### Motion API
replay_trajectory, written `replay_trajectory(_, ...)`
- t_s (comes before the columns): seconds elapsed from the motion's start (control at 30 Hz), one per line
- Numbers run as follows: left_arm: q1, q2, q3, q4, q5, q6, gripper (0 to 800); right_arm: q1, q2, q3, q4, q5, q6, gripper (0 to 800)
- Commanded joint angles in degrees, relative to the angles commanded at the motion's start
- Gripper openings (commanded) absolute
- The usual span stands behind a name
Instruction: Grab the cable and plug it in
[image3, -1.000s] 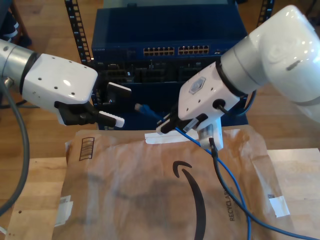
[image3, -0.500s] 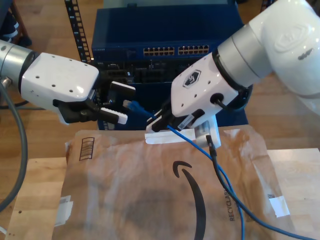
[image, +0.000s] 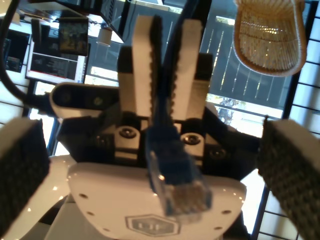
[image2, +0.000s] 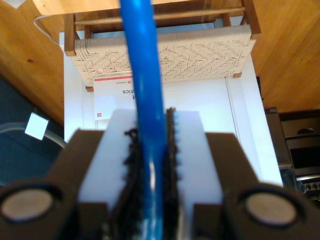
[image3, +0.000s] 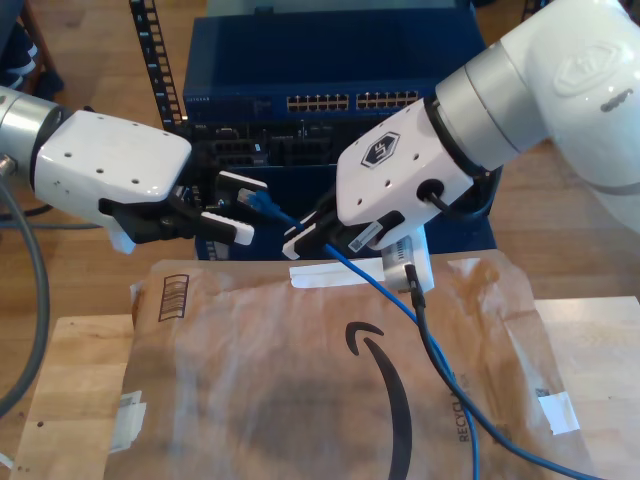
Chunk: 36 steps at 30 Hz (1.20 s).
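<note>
Since the frame half a second back, the arm on the exterior view's right has carried the cable (image3: 340, 262) further toward the exterior view's left, so the plug (image3: 258, 203) now sits between the spread fingers of my first gripper (image3: 232, 207); earlier it was just short of them.

My second gripper (image3: 305, 232) is pinching the cable a little behind the plug, jaws pressed together on the blue jacket, as the second wrist view confirms (image2: 150, 165). From that grip the cable is running down toward the near right of the exterior view, across the brown paper envelope (image3: 300, 400).

My first gripper is partly open and closing. Its wrist view is looking straight at the translucent blue plug (image: 177, 187), with the second gripper's white fingers (image: 145, 65) clamped on the cable behind it. Plug and first gripper pads: cannot tell whether touching.

Behind both grippers, far side: a blue rack unit (image3: 330, 60) with rows of network ports (image3: 350, 101). A dark grey cable (image3: 430, 340) is hanging beside the blue one. The envelope is lying on a wooden table (image3: 80, 380).
</note>
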Motion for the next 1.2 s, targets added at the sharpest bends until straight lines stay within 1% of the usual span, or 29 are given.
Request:
replay_trajectory(0.1, 0.0, 0.0, 0.1, -0.1, 0.0, 0.0, 554, 0.0, 0.1, 0.0, 0.0, 0.0, 0.0, 2)
replay_trajectory(0.33, 0.1, 0.0, 0.1, -0.1, 0.6, 0.2, 468, 0.0, 0.1, 0.1, 0.0, 0.0, 0.0, 2)
replay_trajectory(0.4, 0.1, 0.0, 0.1, -0.1, 0.5, 0.3, 413, 0.0, 0.1, 0.2, 0.0, 0.0, 0.0, 2)
replay_trajectory(0.57, 0.2, -0.1, 0.0, -0.1, 0.5, 0.6, 401, 0.0, 0.1, 0.4, 0.0, 0.0, 0.0, 2)
replay_trajectory(0.63, 0.2, -0.1, 0.0, -0.1, 0.5, 0.7, 367, 0.1, 0.1, 0.4, 0.0, 0.0, 0.0, 2)
replay_trajectory(0.67, 0.2, -0.1, 0.1, -0.1, 0.4, 0.7, 363, 0.0, 0.1, 0.4, 0.0, 0.0, 0.0, 2)
replay_trajectory(0.7, 0.2, -0.1, 0.1, -0.1, 0.4, 0.7, 332, 0.0, 0.2, 0.4, 0.0, 0.0, 0.0, 2)
replay_trajectory(0.73, 0.2, -0.1, 0.1, -0.1, 0.4, 0.7, 277, 0.0, 0.1, 0.4, 0.0, 0.0, 0.0, 2)
replay_trajectory(0.9, 0.2, -0.1, 0.0, -0.1, 0.4, 0.7, 259, 0.1, 0.1, 0.4, 0.0, 0.0, 0.0, 2)
replay_trajectory(1.0, 0.2, -0.1, 0.0, -0.2, 0.4, 0.7, 217, 0.1, 0.2, 0.4, 0.0, 0.0, 0.0, 2)
replay_trajectory(1.1, 1.4, -0.1, 0.1, -1.7, 0.4, 0.8, 207, 0.1, 0.2, 0.4, 0.0, 0.0, 0.0, 2)
replay_trajectory(1.13, 1.7, 0.0, 0.2, -2.3, 0.4, 0.8, 152, 0.1, 0.2, 0.4, 0.0, 0.0, 0.0, 2)
replay_trajectory(1.2, 1.7, 0.0, 0.3, -3.0, 0.4, 0.8, 106, 0.1, 0.2, 0.4, 0.0, 0.0, 0.0, 2)
